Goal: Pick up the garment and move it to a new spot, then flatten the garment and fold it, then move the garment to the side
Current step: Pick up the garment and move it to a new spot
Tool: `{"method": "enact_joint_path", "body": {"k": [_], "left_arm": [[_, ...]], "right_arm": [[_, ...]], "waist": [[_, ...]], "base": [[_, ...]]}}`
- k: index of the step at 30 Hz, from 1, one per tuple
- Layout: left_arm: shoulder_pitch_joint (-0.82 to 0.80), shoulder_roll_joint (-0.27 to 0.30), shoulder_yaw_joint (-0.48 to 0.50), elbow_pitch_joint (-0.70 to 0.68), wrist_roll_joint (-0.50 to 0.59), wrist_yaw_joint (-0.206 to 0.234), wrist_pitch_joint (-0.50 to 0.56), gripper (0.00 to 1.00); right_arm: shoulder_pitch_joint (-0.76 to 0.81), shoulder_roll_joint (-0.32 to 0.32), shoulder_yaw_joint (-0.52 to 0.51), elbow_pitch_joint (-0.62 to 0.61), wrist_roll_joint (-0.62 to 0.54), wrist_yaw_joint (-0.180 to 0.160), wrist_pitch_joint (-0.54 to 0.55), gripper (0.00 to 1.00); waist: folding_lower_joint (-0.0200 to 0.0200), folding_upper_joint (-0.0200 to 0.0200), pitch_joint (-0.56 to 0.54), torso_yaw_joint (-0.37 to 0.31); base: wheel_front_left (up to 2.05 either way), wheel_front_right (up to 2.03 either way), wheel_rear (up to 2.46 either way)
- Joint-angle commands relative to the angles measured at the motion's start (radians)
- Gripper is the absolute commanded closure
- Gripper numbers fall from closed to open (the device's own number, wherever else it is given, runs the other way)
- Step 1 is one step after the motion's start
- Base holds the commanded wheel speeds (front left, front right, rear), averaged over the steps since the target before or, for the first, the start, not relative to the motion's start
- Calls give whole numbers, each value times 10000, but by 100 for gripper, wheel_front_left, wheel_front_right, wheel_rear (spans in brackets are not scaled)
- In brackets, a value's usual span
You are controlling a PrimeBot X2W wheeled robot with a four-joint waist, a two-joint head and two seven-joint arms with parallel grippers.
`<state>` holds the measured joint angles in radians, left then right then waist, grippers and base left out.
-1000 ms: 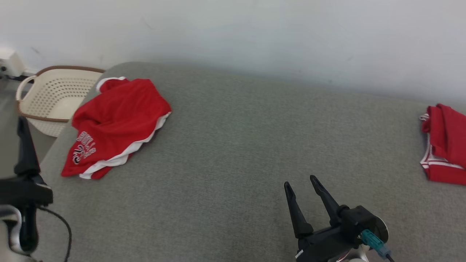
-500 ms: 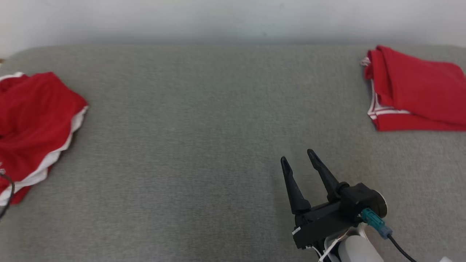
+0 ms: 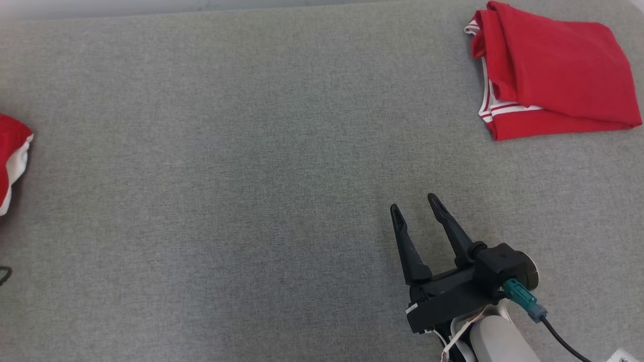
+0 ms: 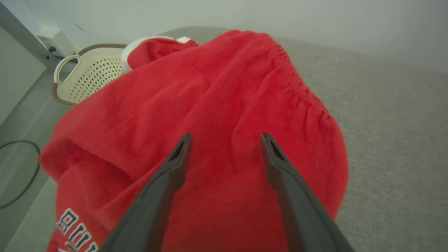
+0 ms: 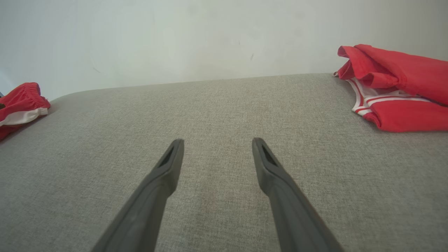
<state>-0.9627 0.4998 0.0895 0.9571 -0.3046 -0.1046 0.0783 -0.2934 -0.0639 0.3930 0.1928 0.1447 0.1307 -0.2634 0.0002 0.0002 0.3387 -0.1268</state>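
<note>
The garment (image 4: 217, 87) is a crumpled pair of red shorts with white trim and lettering, lying at the left end of the grey cushioned surface (image 3: 251, 176). Just its edge (image 3: 10, 146) shows at the head view's left border, and it also lies far left (image 5: 21, 101) in the right wrist view. My left gripper (image 4: 226, 135) hangs open right over the shorts, fingers spread with red cloth behind them; whether they touch it I cannot tell. My right gripper (image 3: 412, 202) stands open over bare surface at the lower right, its fingers (image 5: 276, 182) holding nothing.
A second red garment (image 3: 553, 65), folded with white stripes, lies at the far right end (image 5: 402, 77). A cream perforated basket (image 4: 94, 73) stands on the floor beyond the surface's left end, near a dark cable (image 4: 21, 175). A pale wall backs the surface.
The head camera has swung right and tilted down, so the shorts slid to the left border and the folded garment came fully into view. The right gripper stays open but has moved a short way across and a little lower.
</note>
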Motion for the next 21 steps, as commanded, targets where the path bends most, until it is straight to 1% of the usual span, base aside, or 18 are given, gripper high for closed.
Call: {"method": "enact_joint_path", "body": {"k": [1, 6, 9, 11, 13, 14, 15, 17, 21], "left_arm": [[-113, 157, -138, 300, 115, -55, 291, 0], [-334, 232, -537, 1151, 90, -141, 1563, 0], [-400, 182, -667, 1644, 4, -174, 2407, 0], [-462, 180, -780, 1750, 46, -185, 2601, 0], [-476, 175, -819, 1743, 45, -194, 2563, 0], [-476, 194, -834, 1758, 21, -200, 2518, 37], [-422, 201, -903, 1791, 59, -206, 2540, 100], [-355, 173, -971, 1789, -4, -227, 2476, 100], [-316, 233, -1152, 1462, -78, -231, 1756, 100]], "right_arm": [[-25, -47, -20, 9, -35, 1, -13, 0], [-67, -101, -48, 43, -62, 1, -13, 0], [-89, -119, -42, 62, -76, 1, -13, 0], [-84, -128, -40, 71, -90, 1, -13, 0], [-82, -129, -42, 75, -100, 1, -14, 0], [-86, -130, -39, 82, -106, 1, -14, 0], [-93, -130, -37, 96, -110, 1, -14, 0], [-112, -133, -34, 124, -100, 1, -14, 0], [-80, -124, -50, 203, -77, 1, -12, 0]], "waist": [[-2, -2, 127, -86], [-2, -2, 148, -27], [-2, -2, 146, 0], [-2, -2, 135, 15], [-2, -2, 131, 24], [-2, -2, 128, 32], [-2, -2, 117, 40], [-2, -2, 86, 61], [-2, -2, -46, 144]], "base": [[0, 0, 0], [0, 0, 0], [0, 0, 0], [0, 0, 0], [0, 0, 0], [0, 0, 0], [0, 0, 0], [0, 0, 0], [0, 0, 0]]}}
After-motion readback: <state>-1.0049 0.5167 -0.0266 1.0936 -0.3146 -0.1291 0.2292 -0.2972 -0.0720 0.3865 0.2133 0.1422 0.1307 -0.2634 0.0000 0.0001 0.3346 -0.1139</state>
